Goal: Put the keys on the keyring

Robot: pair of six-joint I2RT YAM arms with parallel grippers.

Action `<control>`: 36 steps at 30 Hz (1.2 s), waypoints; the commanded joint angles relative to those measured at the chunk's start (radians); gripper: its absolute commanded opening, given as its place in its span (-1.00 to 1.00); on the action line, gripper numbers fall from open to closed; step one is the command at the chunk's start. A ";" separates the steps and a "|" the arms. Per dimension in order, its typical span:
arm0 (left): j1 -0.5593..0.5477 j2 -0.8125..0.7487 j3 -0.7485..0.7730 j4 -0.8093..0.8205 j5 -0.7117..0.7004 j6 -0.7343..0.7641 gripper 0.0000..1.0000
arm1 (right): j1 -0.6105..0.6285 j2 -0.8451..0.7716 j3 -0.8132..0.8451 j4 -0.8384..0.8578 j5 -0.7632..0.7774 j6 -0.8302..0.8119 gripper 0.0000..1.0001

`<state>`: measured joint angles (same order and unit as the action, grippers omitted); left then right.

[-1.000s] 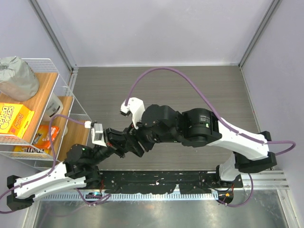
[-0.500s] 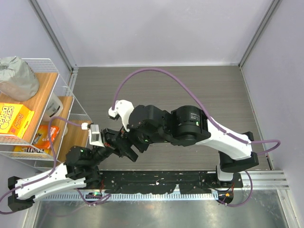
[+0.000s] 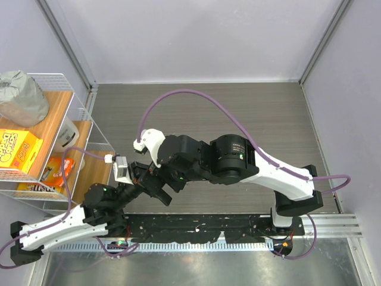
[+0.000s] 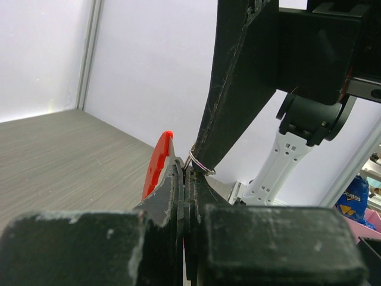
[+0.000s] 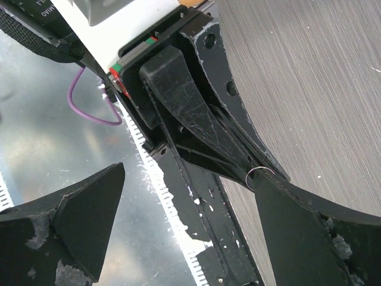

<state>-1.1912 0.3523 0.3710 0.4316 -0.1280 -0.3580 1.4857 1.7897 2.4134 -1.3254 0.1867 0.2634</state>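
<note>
**Left tool** (image 4: 186,199): fingers pressed together, clamped on the keyring (image 4: 196,162). The keyring's red plastic piece (image 4: 158,170) stands just beside this tool's fingertips, and its thin silver ring (image 5: 260,174) loops out at the very tip.

**Right tool** (image 5: 189,199): fingers (image 5: 297,229) spread wide apart, straddling the left tool's tip. 1 finger lies against, or just beside, the ring.

**Bench** (image 3: 268,113): below the left tool.

I look out over a grey wood-grain tabletop (image 3: 268,113) enclosed by pale lavender walls (image 3: 196,36). On my left, a white wire rack (image 3: 55,122) with wooden shelves holds a yellow box (image 3: 18,149) and a grey bag (image 3: 21,98).
</note>
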 commanded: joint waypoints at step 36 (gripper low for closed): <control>-0.004 0.185 0.055 0.254 -0.044 0.065 -1.00 | 0.127 -0.078 -0.037 -0.104 0.325 -0.056 0.91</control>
<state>-1.1938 0.5236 0.3759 0.5945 -0.1539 -0.3058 1.5955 1.7493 2.3821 -1.3716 0.4095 0.2188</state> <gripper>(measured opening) 0.033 0.955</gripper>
